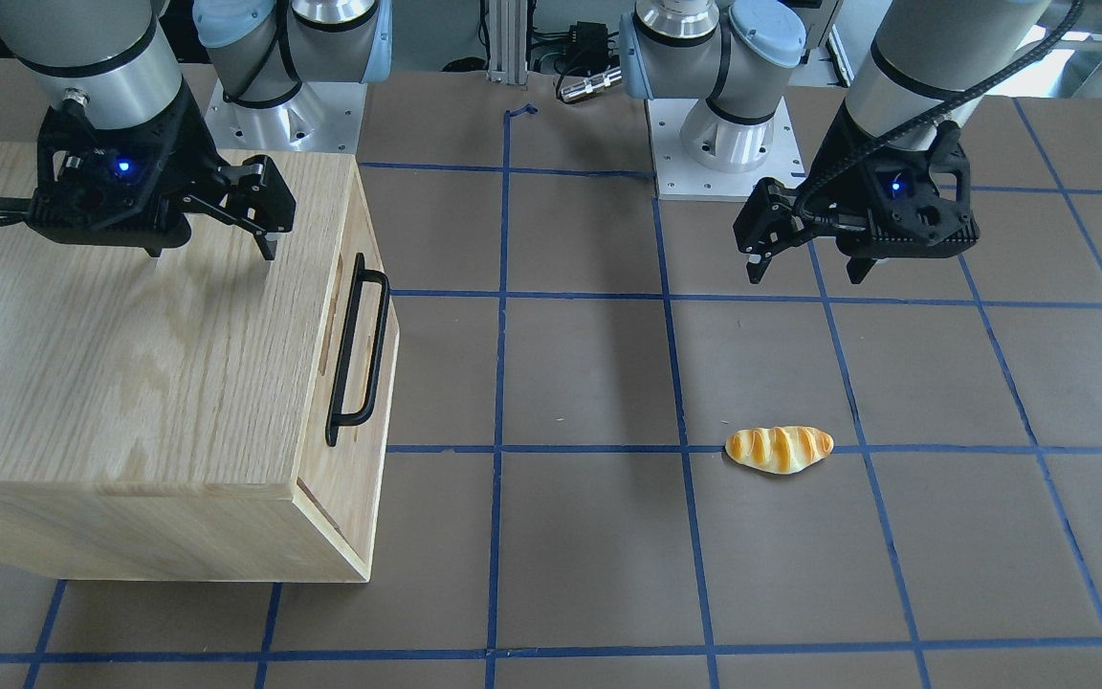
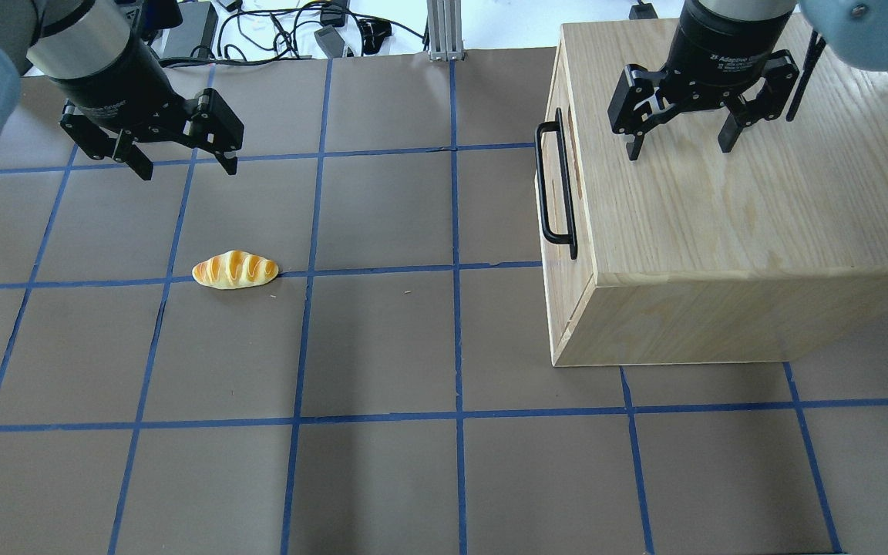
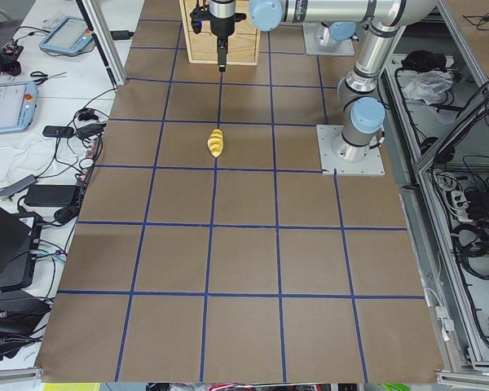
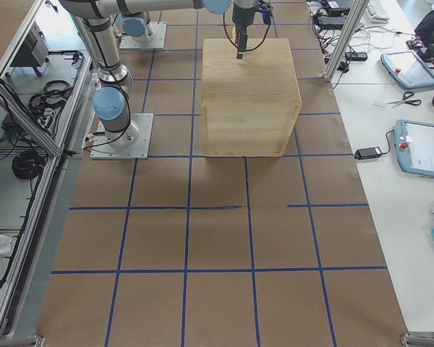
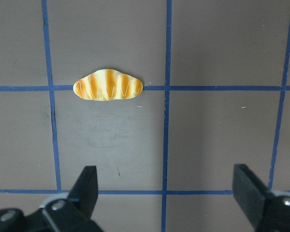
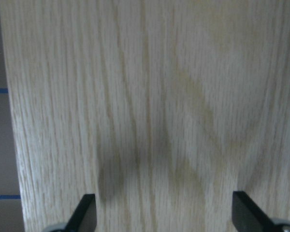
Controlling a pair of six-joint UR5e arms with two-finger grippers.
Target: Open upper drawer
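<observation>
At upper left the right gripper [image 1: 214,251] hangs fingers-apart over the cabinet [image 1: 82,364], the upper drawer [image 1: 360,335] left of centre sits shut and ungrasped, and the left gripper [image 1: 806,277] at upper right gapes empty, so the whole pull is yet to do.

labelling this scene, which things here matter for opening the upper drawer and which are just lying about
For the job:
upper drawer
its black bar handle
cabinet holding it
right gripper, open above the cabinet top

Just lying about:
bread roll
left gripper, open, holding nothing
</observation>
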